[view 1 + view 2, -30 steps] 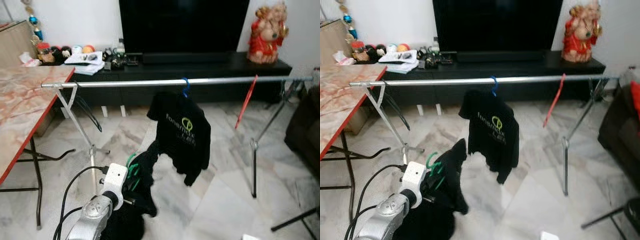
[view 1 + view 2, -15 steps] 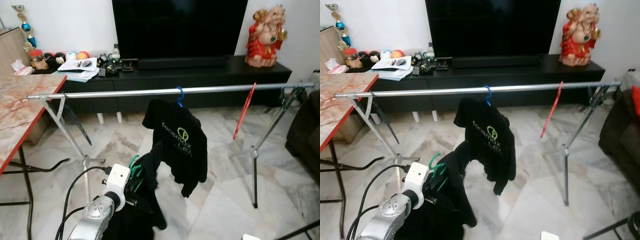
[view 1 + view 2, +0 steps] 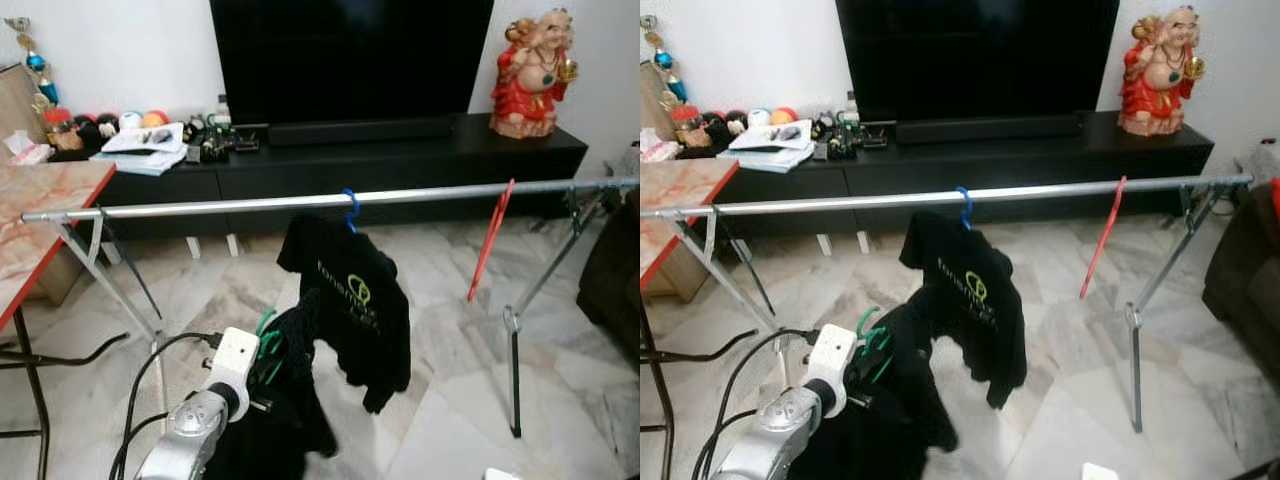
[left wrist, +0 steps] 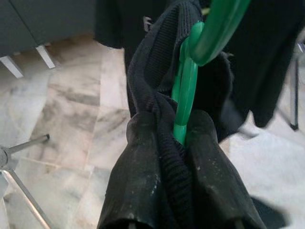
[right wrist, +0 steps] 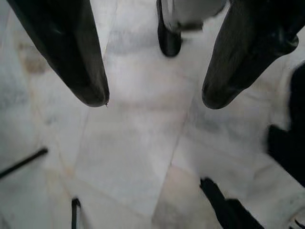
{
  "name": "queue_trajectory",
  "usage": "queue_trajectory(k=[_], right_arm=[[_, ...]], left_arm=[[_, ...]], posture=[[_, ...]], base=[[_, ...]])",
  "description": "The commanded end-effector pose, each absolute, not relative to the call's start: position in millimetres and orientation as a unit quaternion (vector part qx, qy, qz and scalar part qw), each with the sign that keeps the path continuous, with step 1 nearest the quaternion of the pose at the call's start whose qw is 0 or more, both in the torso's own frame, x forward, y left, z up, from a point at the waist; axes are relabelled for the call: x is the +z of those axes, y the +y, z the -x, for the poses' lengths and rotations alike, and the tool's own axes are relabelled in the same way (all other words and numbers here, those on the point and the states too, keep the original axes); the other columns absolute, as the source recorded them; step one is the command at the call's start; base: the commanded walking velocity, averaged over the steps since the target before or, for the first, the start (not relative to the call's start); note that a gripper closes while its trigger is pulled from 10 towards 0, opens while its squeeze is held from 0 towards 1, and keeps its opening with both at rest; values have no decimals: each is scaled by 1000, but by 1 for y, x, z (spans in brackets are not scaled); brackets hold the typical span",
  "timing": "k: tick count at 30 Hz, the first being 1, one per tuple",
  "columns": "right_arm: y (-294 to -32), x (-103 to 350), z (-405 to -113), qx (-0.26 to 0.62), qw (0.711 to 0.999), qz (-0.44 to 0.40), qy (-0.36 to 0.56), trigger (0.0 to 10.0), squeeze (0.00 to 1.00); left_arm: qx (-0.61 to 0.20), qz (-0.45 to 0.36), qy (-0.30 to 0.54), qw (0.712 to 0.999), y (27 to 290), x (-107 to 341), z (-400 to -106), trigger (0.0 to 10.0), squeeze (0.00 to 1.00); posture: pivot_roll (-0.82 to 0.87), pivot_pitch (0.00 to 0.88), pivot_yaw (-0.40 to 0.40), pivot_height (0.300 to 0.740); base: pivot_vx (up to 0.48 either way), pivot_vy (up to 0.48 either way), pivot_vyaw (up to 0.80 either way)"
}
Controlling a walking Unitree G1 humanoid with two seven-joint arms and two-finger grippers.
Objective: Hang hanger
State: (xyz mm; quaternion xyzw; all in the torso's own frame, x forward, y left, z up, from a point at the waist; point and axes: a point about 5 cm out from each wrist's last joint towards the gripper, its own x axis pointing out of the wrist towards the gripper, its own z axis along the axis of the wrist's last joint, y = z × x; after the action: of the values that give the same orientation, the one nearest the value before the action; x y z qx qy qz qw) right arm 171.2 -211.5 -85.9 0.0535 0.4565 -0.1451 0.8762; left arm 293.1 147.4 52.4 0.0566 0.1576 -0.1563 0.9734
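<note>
Marble floor runs up to a low black TV cabinet, and across the room in front of it stands a silver clothes rail. A black T-shirt on a blue hanger already hangs near the rail's middle, with a bare red hanger further toward the right end. The left gripper, low and in front of the rail, has its jaws pressed together on a green hanger that carries a dark garment; its hook points up. The rail lies above and ahead of that hook, its long axis running left to right, so the coming move likely needs a lift and a forward reach into the open stretch left of the blue hanger. The right gripper hangs idle over the floor, jaws spread.
</note>
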Motion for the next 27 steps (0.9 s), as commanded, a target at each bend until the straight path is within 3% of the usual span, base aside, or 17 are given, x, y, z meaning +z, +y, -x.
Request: queue_trajectory(k=[1,27], right_arm=[[-201,-86,-174,-136,877,-62,456,10000,0],[-202,-86,-176,-134,877,-61,458,10000,0]], left_arm=[[-143,-69,150,976,156,58,-297,10000,0],[-114,-99,167,974,162,59,-306,10000,0]], posture=[[55,28,-4,740],[54,39,-11,740]], base=[[326,0,0],[325,0,0]])
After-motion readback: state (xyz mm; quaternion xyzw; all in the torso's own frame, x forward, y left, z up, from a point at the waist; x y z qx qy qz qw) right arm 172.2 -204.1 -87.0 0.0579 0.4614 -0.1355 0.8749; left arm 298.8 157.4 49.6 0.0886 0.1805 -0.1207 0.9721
